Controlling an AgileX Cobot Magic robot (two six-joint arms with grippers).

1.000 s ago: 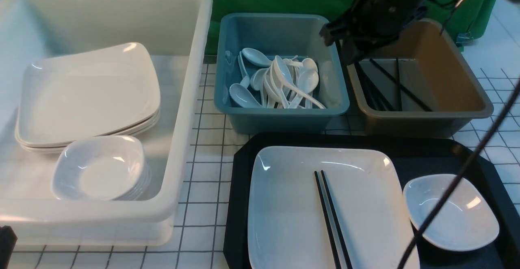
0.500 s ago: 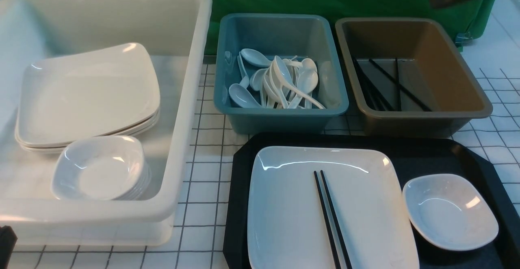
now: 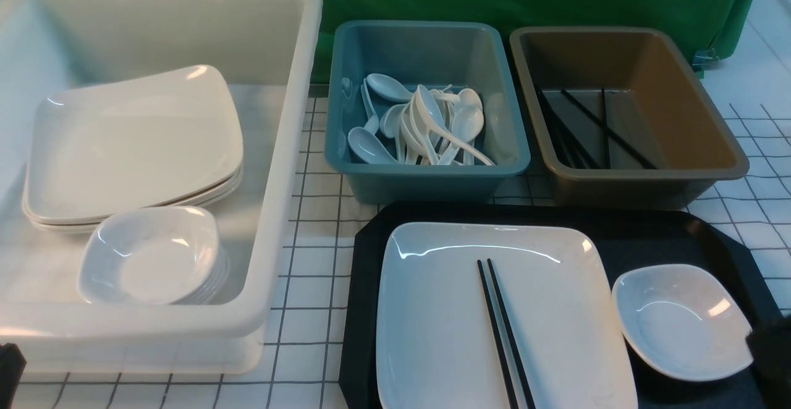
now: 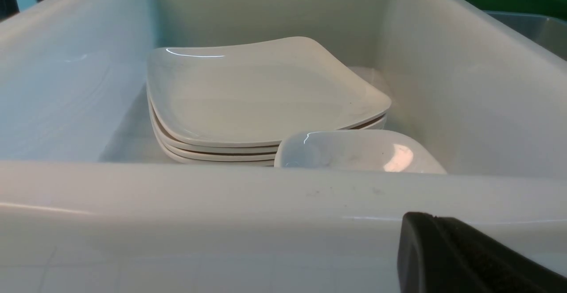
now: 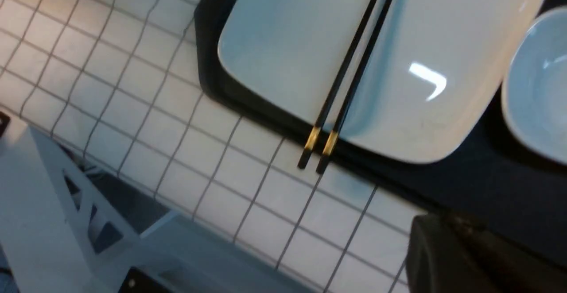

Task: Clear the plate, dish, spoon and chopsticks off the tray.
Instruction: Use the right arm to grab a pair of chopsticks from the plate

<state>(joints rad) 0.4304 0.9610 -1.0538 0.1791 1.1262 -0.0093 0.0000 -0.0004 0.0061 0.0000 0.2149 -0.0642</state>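
Right claw [image 3: 772, 359]: only a dark edge showed low at the front view's right side. Fingers pressed together, nothing pinched.

Just beside it, on its left: small glossy white bowl-like dish [image 3: 683, 319], upright on the large black plastic tray with cut-off corners [image 3: 655, 236].

Further left of that claw, past the dish: large glossy white square plate [image 3: 432, 310], flat on the same tray. The pair of thin black chopsticks [image 3: 496, 335] lay side by side across the plate. In the right wrist view their gold-banded ends overhung the plate's rim and the tray's edge, above the white grid-lined cloth [image 3: 309, 273].

Ahead of the right claw: brown plastic tub [image 3: 649, 186] holding loose black sticks [image 3: 609, 128]. To its left, teal plastic tub [image 3: 426, 177] with a heap of white soup spoons [image 3: 426, 125]; the task's own spoon could not be told from the rest.

Left claw [image 4: 469, 257]: low outside the near wall of the big white plastic tub [image 3: 284, 168], closed and empty. Beyond that wall, inside: stack of white square plates [image 3: 133, 143], with a stack of small white dishes [image 3: 151, 254] nearer the claw.
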